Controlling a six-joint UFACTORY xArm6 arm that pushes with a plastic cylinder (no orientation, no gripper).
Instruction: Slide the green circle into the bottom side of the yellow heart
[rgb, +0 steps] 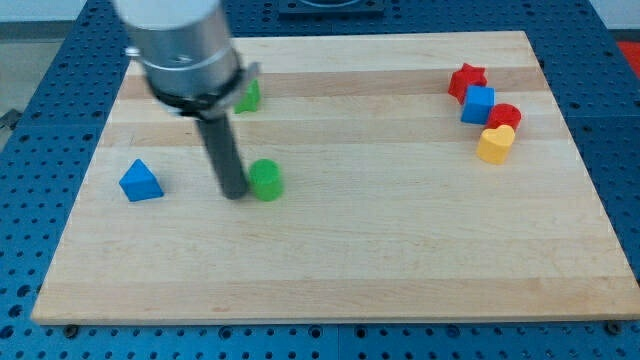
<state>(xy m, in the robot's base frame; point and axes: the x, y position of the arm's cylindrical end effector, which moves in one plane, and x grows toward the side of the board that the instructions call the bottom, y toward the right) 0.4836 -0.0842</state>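
Here my tip (235, 193) touches the green circle (266, 180) on its left — yellow heart (495, 144) far right; no gripper fitted.

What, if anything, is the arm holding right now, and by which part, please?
Nothing is held: the arm ends in a plain rod. My tip stands against the view's left side of the green circle, far from the yellow heart.

2 green blocks (266, 180) (248, 97), 2 blue blocks (140, 181) (478, 104), 2 red blocks (466, 79) (506, 115), 1 yellow heart (495, 144), 1 wooden board (350, 250).
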